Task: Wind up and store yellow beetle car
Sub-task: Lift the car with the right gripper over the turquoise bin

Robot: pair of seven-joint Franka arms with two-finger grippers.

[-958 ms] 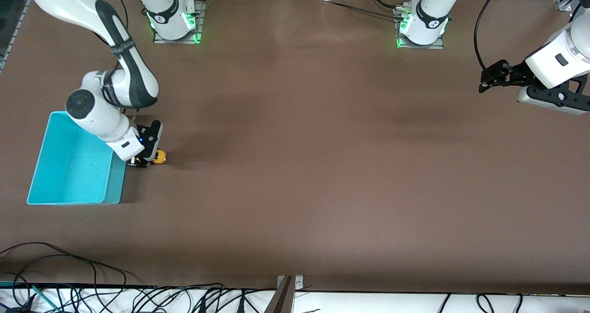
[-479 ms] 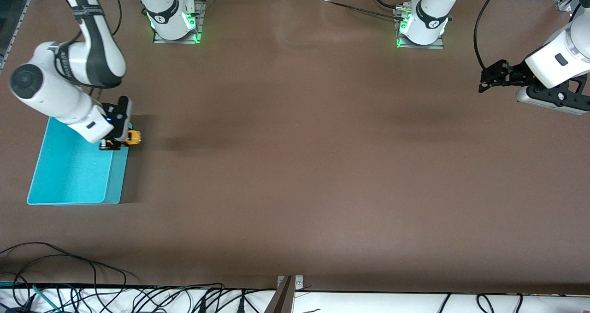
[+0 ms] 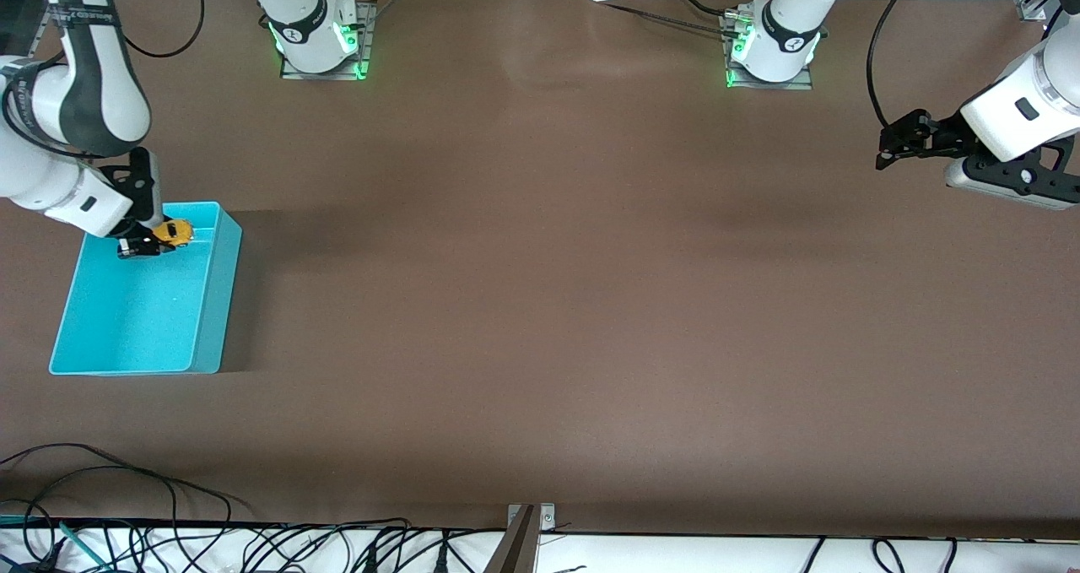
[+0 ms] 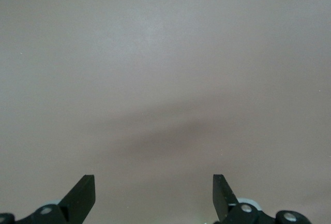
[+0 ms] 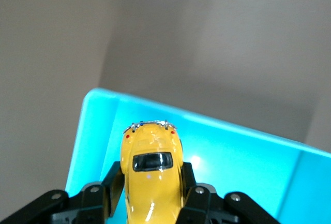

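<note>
The right gripper's (image 3: 139,246) fingers (image 5: 111,185), clamping the tiny yellow beetle-shaped toy car (image 3: 175,232) over the open teal plastic bin (image 3: 215,303), should lower before releasing; the left gripper (image 3: 896,146), fingers wide, waits.

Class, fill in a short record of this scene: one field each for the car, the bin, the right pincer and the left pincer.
car: yellow car, held in the air over the bin
bin: teal bin, open top, at the right arm's end of the table
right pincer: right pincer shut on the car, over the bin
left pincer: left pincer open, waiting over bare table
</note>
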